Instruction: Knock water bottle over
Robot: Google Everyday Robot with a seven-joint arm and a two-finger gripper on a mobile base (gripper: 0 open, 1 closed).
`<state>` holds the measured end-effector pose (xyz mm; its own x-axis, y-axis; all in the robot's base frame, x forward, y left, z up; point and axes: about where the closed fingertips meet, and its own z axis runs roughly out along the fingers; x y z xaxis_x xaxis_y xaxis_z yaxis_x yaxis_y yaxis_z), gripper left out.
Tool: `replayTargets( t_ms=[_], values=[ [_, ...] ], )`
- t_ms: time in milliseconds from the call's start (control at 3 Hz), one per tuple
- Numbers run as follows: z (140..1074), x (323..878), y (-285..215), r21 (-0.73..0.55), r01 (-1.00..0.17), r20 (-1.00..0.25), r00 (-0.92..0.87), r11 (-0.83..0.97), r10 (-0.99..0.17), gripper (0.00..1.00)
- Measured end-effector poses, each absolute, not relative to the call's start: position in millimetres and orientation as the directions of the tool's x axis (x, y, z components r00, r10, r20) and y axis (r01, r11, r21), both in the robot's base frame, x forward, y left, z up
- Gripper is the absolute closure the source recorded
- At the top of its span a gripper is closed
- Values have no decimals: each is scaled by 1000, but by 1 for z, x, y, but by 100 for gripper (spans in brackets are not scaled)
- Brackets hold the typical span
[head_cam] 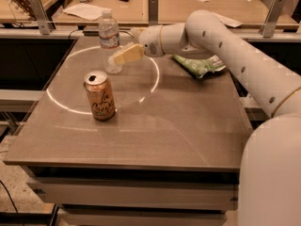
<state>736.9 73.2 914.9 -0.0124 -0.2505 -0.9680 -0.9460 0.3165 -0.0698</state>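
Note:
The water bottle (109, 37) is a small clear plastic bottle with a white cap and a white-and-red label band. It stands upright at the back left of the table. My gripper (125, 55), cream-coloured at the end of the white arm, reaches in from the right. Its tip lies against the bottle's lower right side, below the label. The bottle's base shows just left of the tip.
An orange-tan drink can (99, 96) stands upright in front of the bottle, nearer the table's left front. A green snack bag (200, 65) lies at the back right behind the arm. The grey table (178, 135) carries a ring of bright light. Desks with papers stand behind.

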Motion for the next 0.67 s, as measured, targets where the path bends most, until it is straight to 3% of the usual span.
replayTargets(
  t_ms=[667],
  values=[
    [927,738,119,-110,-938,-972,32,329,-233,0]
  ],
)
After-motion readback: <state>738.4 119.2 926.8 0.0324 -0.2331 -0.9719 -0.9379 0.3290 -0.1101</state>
